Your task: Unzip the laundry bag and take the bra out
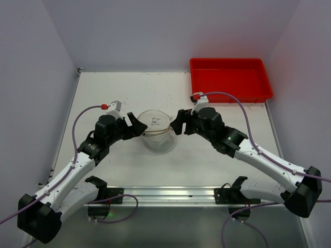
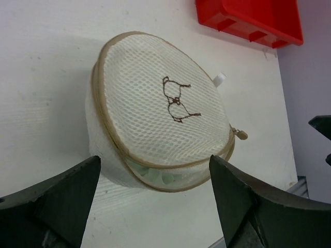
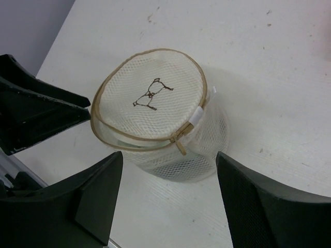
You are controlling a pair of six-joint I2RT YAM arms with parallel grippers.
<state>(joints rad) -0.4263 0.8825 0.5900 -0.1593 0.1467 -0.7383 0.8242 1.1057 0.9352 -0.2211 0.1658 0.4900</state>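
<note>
The laundry bag [image 1: 158,130], a white mesh drum with tan zipper trim, stands mid-table with its drawn face up. It also shows in the left wrist view [image 2: 160,103] and the right wrist view [image 3: 150,101]. The zipper is parted along the side facing my left gripper, and something pale green [image 2: 166,179] shows in the gap. The zipper pull [image 3: 181,148] hangs on the side facing my right gripper. My left gripper [image 1: 138,127] is open and empty, just left of the bag. My right gripper [image 1: 178,124] is open and empty, just right of it. Neither touches the bag.
A red plastic tray [image 1: 230,77] stands at the back right, also in the left wrist view [image 2: 253,18]. A metal rail [image 1: 165,194] runs along the near table edge between the arm bases. White walls enclose the table.
</note>
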